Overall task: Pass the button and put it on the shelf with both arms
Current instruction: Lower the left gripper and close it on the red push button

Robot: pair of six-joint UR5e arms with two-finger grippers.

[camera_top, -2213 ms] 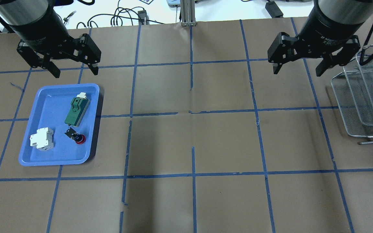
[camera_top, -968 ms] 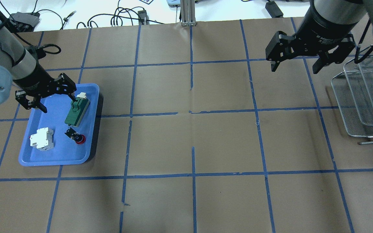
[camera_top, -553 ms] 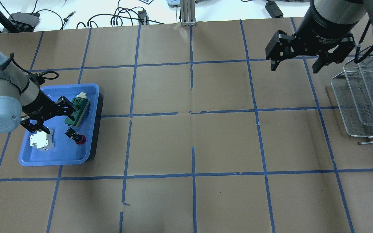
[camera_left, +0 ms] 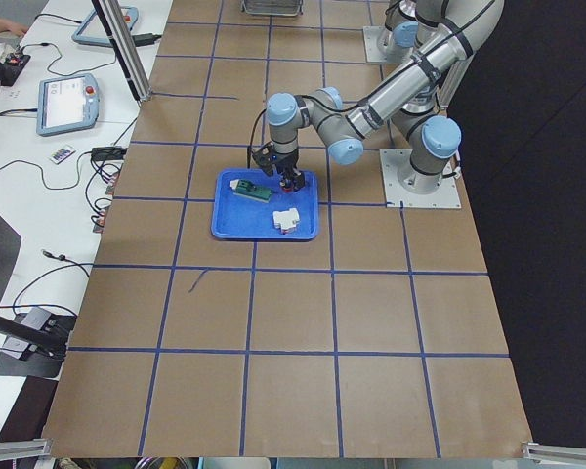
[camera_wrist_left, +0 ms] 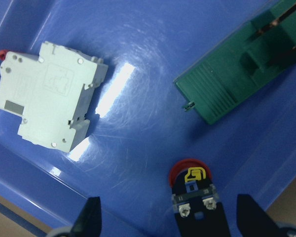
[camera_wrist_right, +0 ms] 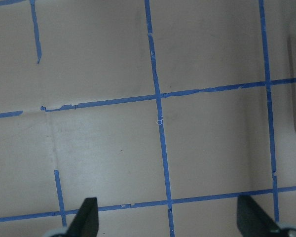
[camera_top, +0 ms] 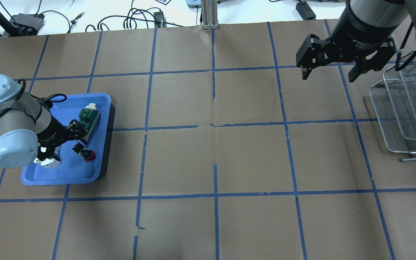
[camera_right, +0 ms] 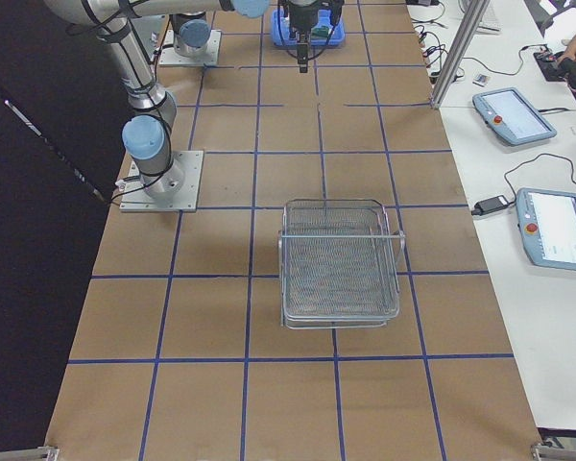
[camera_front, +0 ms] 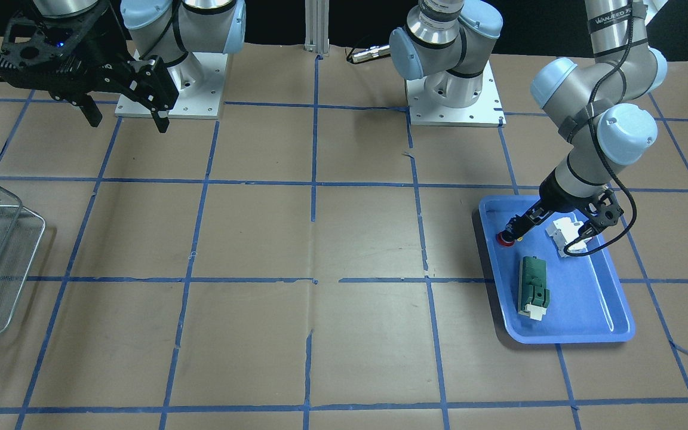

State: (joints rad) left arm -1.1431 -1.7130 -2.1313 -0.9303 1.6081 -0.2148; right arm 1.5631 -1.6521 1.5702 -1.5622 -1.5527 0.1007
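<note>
The button (camera_top: 88, 154) lies on its side in the blue tray (camera_top: 63, 179), red cap toward the tray's near right corner. It also shows in the front view (camera_front: 504, 239) and in the left wrist view (camera_wrist_left: 192, 190). My left gripper (camera_top: 63, 145) is open and low over the tray. The button's black body lies between its fingertips (camera_wrist_left: 249, 217), nearer the right one, with no contact seen. My right gripper (camera_top: 329, 75) is open and empty, high over the table's far right, beside the wire shelf (camera_top: 406, 108). The shelf also shows in the right view (camera_right: 341, 259).
A green rectangular block (camera_top: 87, 117) lies at the tray's far side. A white breaker (camera_wrist_left: 49, 98) lies left of the button, partly hidden under my left wrist in the overhead view. Brown paper with blue tape lines (camera_top: 215, 126) covers the table.
My left arm has come down from the table's far left onto the tray, and its open gripper now straddles the button. The right gripper has barely moved.
</note>
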